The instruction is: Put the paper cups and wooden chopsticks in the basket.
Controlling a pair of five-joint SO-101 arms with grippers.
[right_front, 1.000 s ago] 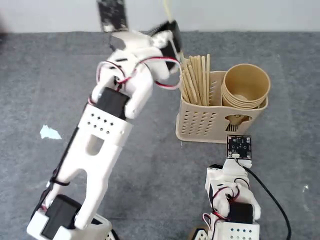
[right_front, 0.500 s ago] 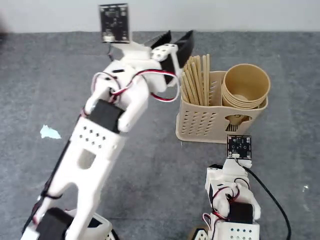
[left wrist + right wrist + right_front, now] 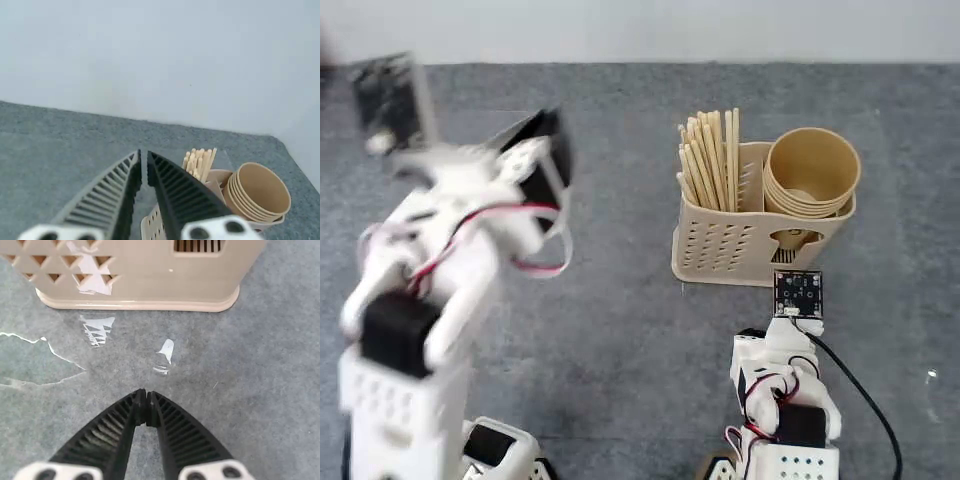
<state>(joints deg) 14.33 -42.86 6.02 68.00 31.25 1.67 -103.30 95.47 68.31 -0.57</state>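
Grey worktop runs back to a pale wall. On it stands the basket, with two compartments side by side. The wooden chopsticks stand on end in one compartment and the paper cups sit nested in the other. My left jaws are well apart from the basket, off on the chopsticks' side. They are drawn almost together, with only a slit between the tips and nothing in them. My right jaws sit low over the worktop near the basket's base, tips touching, also holding nothing. A few pale flecks lie on the worktop between them and the basket.
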